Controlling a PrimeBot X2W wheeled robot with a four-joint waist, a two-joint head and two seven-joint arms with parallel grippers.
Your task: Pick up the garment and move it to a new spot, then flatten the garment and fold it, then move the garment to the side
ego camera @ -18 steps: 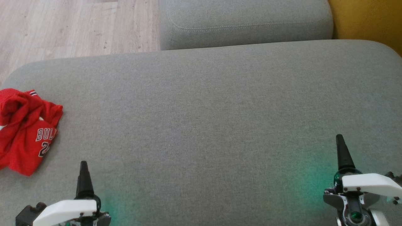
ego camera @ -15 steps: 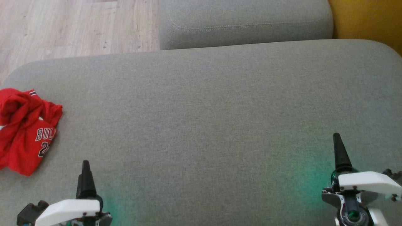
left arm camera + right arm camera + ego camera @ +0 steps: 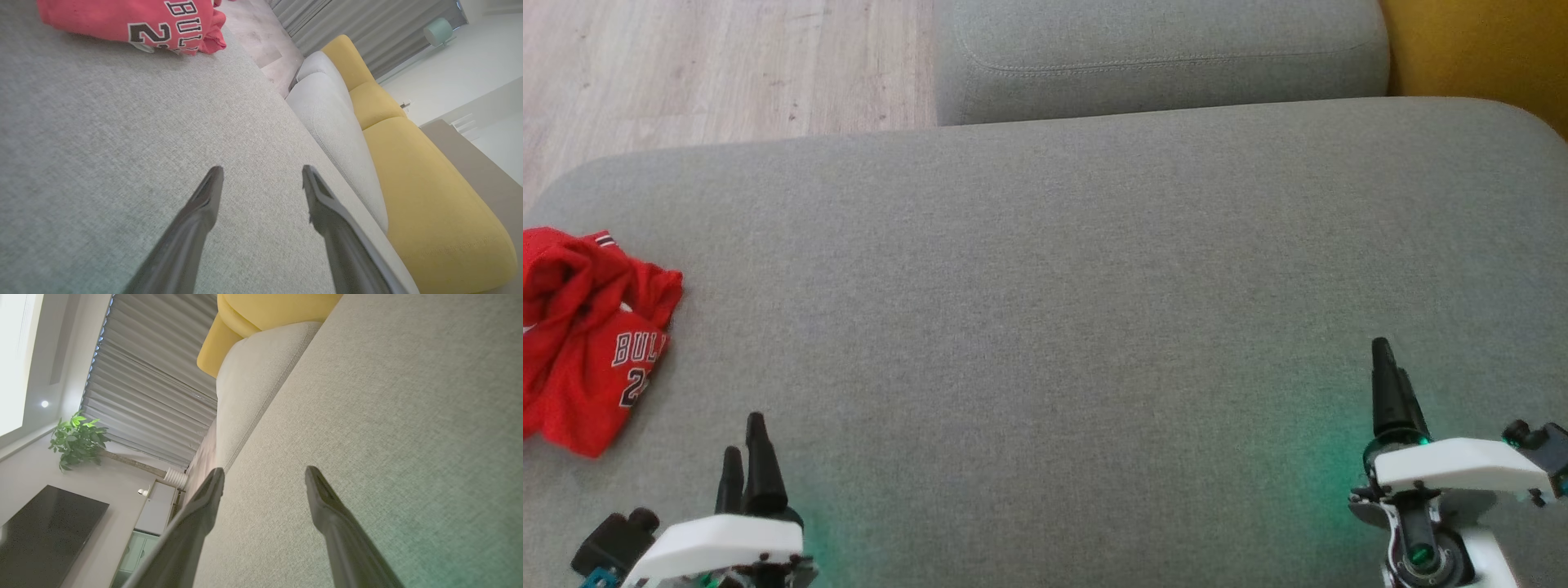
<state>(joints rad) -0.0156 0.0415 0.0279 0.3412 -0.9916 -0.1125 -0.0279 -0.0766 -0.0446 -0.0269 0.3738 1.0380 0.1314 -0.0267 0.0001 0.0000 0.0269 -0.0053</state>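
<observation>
The red jersey (image 3: 592, 343) lies crumpled in a loose heap at the left edge of the grey cushion (image 3: 1054, 286). It's unfolded, with fabric bunched up at its far end and white lettering and a number showing on the nearer part.

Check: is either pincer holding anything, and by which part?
Nothing is held. The left pincer and right pincer both stand open over the grey cushion; the red jersey lies crumpled, untouched, near its left end.
</observation>
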